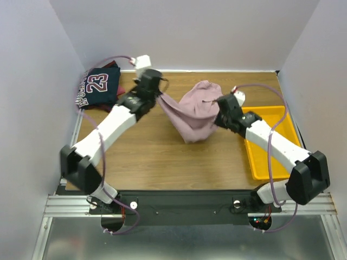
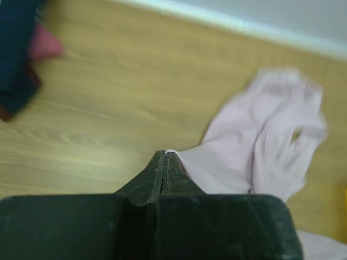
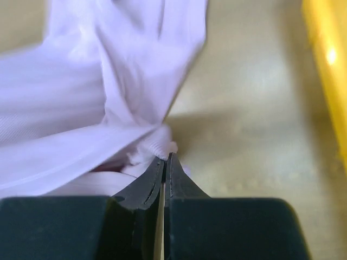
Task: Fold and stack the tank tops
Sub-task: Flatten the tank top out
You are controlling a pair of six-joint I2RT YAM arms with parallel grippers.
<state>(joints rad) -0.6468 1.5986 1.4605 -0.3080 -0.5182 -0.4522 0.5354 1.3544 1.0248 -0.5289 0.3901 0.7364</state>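
Observation:
The dusty pink tank top hangs bunched between my two grippers above the table's middle. My left gripper is shut on its left edge; in the left wrist view the pink cloth trails off to the right. My right gripper is shut on its right edge, with pink cloth pinched at the tips. The navy "23" tank top lies at the far left corner, with a strip of maroon cloth beside it.
A yellow plastic tray sits at the right side of the wooden table, under my right arm. White walls close in on the left, back and right. The navy top also shows blurred in the left wrist view.

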